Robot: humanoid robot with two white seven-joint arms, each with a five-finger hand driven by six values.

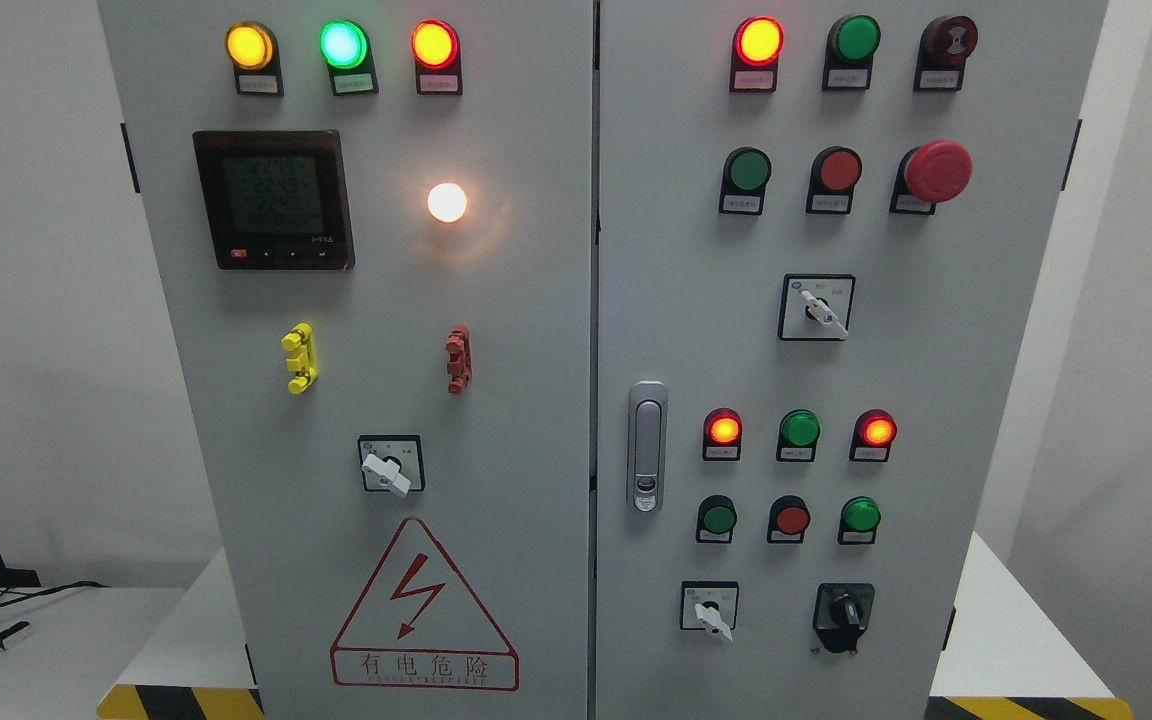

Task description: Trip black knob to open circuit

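The black knob sits at the lower right of the right door of a grey electrical cabinet, on a black square plate. Its pointer stands roughly upright. To its left is a white selector switch. Neither of my hands nor any arm shows in the head view.
The right door carries rows of lit and unlit red and green lamps and buttons, a red mushroom stop button, another white selector and a door latch. The left door has a meter, lamps and a warning triangle. A white table stands at the left.
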